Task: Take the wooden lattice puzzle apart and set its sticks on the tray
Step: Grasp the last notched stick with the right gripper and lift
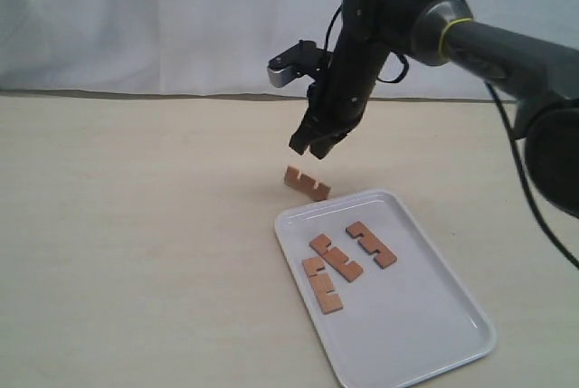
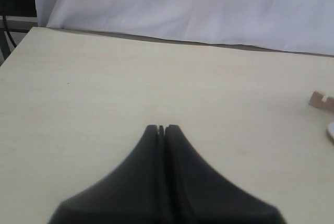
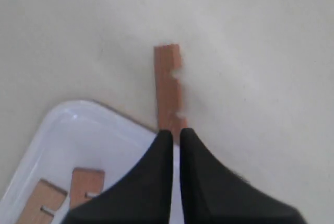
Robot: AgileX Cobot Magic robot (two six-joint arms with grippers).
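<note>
Right gripper [image 1: 312, 148] hangs in the air over the table [image 1: 136, 225], pointing down, its two black fingers pinched almost together with only a thin slit between them and nothing caught in there: it's empty. Straight beneath its tips, down on the bare tabletop, lies one stick [image 1: 307, 184], reddish-brown, two square notches along one edge; in the right wrist view that stick [image 3: 168, 85] runs away from the fingertips, its near end tucked out of sight behind them. Right beside that near end is the rounded corner of the tray [image 1: 416, 334], the stick just outside its rim; whether the two touch I can't tell. Further out from the gripper, on the white tray floor, three more sticks: one [image 1: 371, 244] lying apart, and a pair, one [image 1: 336, 258] and the other [image 1: 322, 285], meeting at their ends. Well away from all of it, the left gripper [image 2: 161, 128] is held high over bare table, fingers pressed together, gripping nothing, with the loose stick [image 2: 321, 100] far off to its side.
</note>
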